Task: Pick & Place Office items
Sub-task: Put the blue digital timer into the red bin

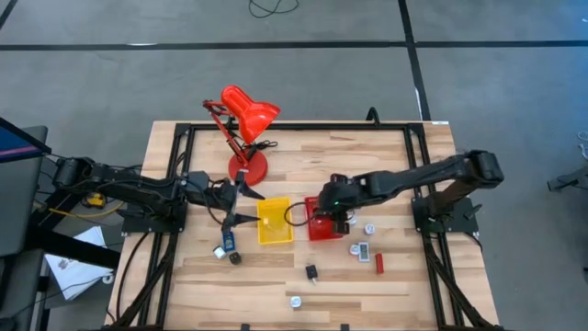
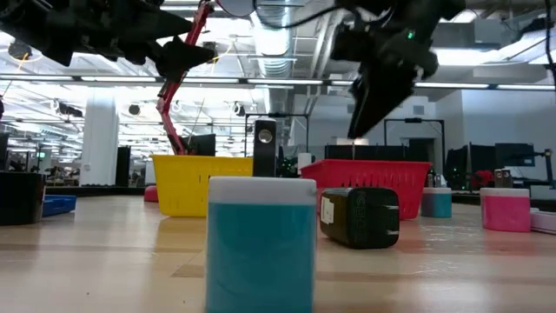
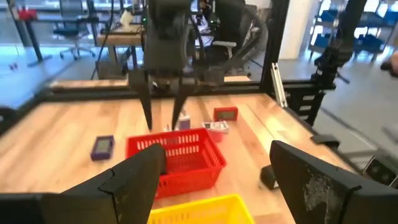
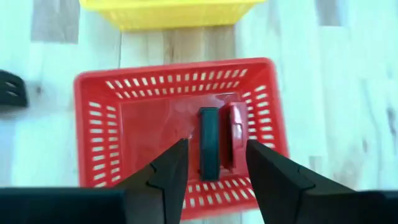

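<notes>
Nearest the low camera stands a teal block [image 2: 261,243]. Right gripper [image 4: 214,163], jaws open and empty, hovers over red tray [image 4: 96,124]: release step; next, fetch another piece. Left gripper [image 3: 211,171] open.

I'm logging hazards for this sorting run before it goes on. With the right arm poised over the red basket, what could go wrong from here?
The right gripper hangs open right above the red basket, which already holds a dark piece and a red piece; dropping lower, its fingers might snag the slotted wall. The left gripper, also open, hovers by the yellow basket close beside it, so the two arms could crowd each other.
</notes>
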